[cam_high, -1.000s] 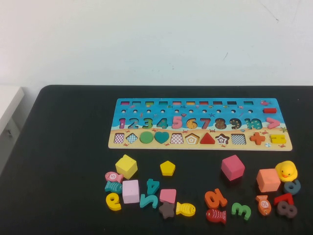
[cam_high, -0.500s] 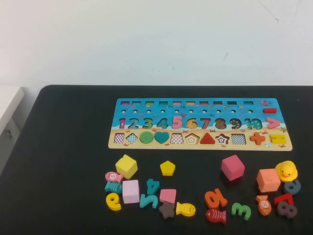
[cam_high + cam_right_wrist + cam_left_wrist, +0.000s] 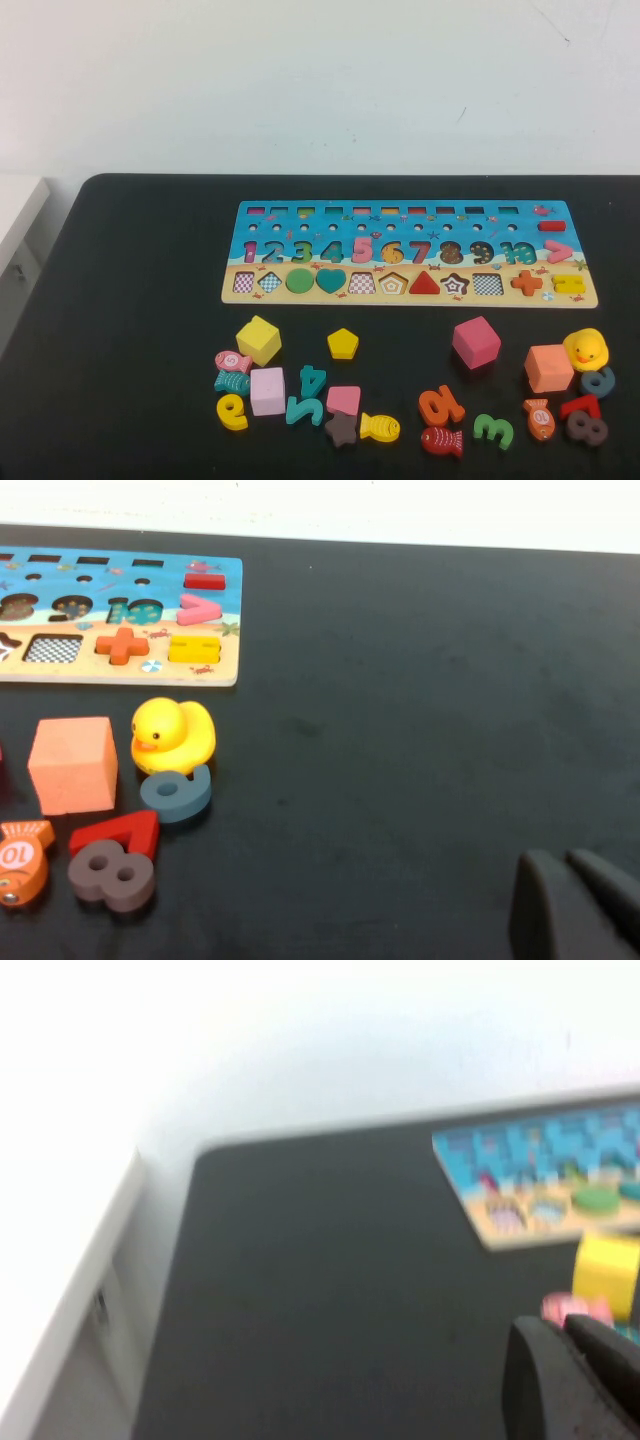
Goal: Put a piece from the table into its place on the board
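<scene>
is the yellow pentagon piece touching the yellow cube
Apart. In the high view, bare black table shows between the pentagon piece and the yellow cube; neither claw is near them.

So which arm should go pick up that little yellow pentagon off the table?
Probably left. The yellow pentagon lies slightly left of the board's middle. The left gripper, jaws shut, looks at the yellow cube beside it; the right gripper, also shut, looks at the duck at the far right.

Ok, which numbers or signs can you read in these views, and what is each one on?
"1 2 3 4 5 6 7 8 9 10": row on the board.
"+", "=", ">": board's right end.
"10": orange fish.
"8": loose brown numeral.
"3": loose green numeral.
Pink fish's number: too blurred.
</scene>
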Available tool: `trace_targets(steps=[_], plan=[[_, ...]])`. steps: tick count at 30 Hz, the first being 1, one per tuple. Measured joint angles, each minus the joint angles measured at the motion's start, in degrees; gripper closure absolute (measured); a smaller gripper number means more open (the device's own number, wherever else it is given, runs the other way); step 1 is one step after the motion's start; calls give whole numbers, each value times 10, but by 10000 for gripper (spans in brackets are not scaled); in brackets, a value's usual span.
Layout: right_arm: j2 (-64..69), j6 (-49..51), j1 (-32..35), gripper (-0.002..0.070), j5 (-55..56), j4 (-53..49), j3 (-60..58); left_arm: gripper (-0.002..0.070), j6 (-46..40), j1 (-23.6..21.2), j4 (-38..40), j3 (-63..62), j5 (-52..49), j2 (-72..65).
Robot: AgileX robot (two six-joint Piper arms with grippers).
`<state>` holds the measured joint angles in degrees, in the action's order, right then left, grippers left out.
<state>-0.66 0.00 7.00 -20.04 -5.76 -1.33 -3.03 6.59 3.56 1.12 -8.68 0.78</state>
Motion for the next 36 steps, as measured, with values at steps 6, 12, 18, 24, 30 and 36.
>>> trace_targets(steps=[6,12,18,24,30,36], plan=[[0,0,0,658,0,0,0,675,-9,0,-1,0,18,0],[0,0,0,657,0,0,0,675,-10,0,-1,0,-10,0],[0,0,0,658,0,0,0,675,-10,0,-1,0,-30,0],[0,0,0,657,0,0,0,675,-11,0,-1,-1,-91,0],[0,0,0,657,0,0,0,675,-11,0,-1,-1,-92,0],[0,0,0,658,0,0,0,675,-11,0,-1,-1,-92,0]])
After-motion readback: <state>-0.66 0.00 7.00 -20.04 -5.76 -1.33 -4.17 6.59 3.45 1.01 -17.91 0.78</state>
